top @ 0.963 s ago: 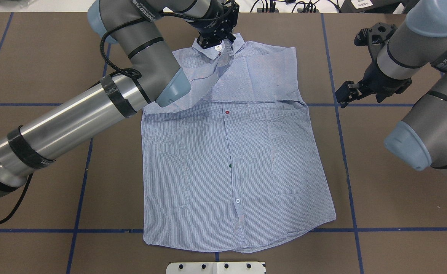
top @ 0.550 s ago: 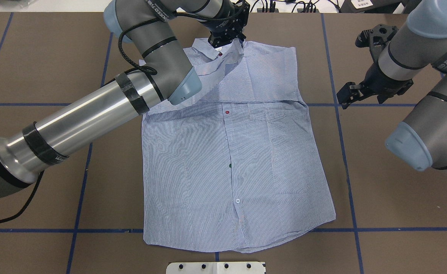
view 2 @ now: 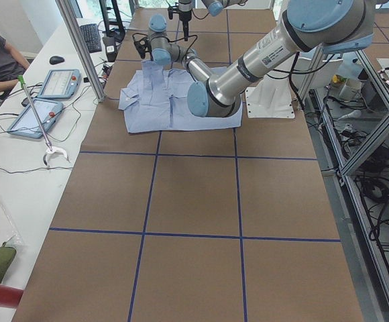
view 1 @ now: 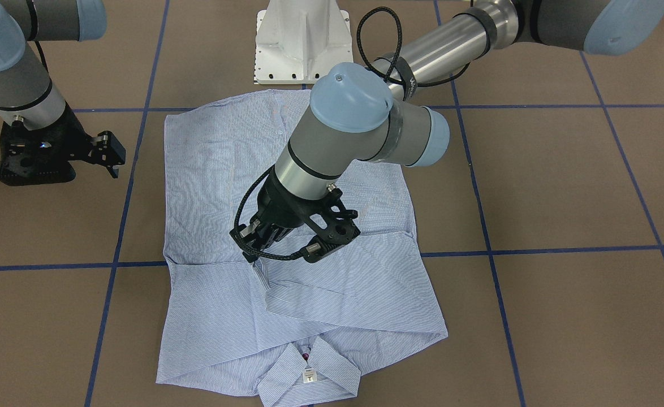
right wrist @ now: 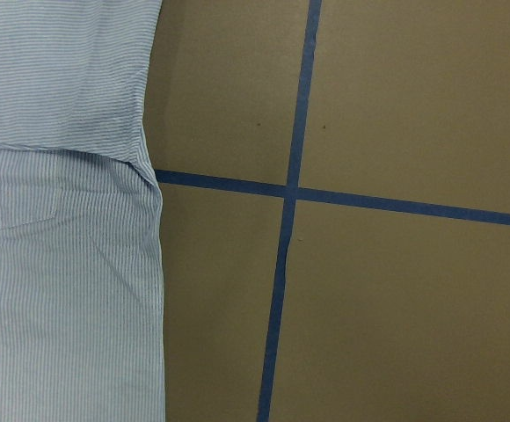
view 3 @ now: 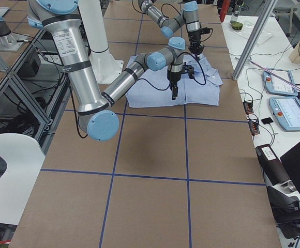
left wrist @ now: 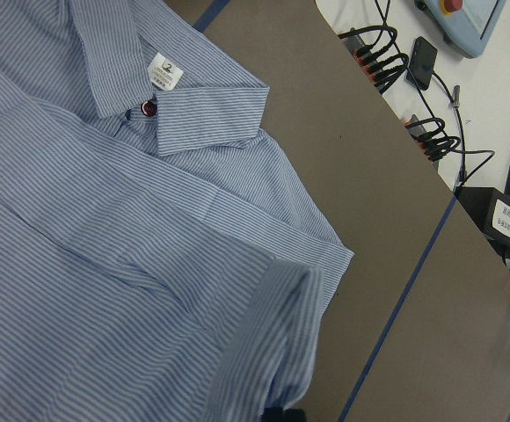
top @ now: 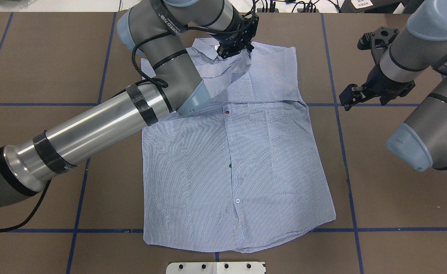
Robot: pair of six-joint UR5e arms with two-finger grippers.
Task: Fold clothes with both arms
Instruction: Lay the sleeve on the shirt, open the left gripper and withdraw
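From the front-facing camera, the striped shirt (view 1: 213,169) lies front up on the brown surface (view 1: 535,186). My left gripper (view 1: 251,259) hangs over its chest, a little way from the collar (view 1: 287,377) toward the shirt's middle, jaws clamped on the cuff (view 1: 259,274) of one sleeve (view 1: 337,294). I judge I hold it by the cuff so that the whole sleeve trails flat behind it across the body. My right gripper (view 1: 111,159) waits off the cloth, well to the side of the collar, probably to leave the fold room; its jaws are wide apart. Overhead, the left gripper (top: 242,51) sits just beside the collar (top: 204,47) with the lifted sleeve sagging from it. The other sleeve (top: 269,76) already lies folded across the chest between the collar and the red button (top: 227,112). The left-end camera shows the striped shirt (view 2: 154,107) small and far off, the right-end camera likewise (view 3: 155,95); neither settles anything about the jaws. My left wrist camera looks down on the cuff (left wrist: 277,334) hanging from the jaws, with the collar (left wrist: 202,114) and its white label (left wrist: 165,72) beyond. My right wrist camera sees only the shirt's side with the chest pocket (right wrist: 18,207) and a cross of blue tape (right wrist: 288,195), far from the collar.
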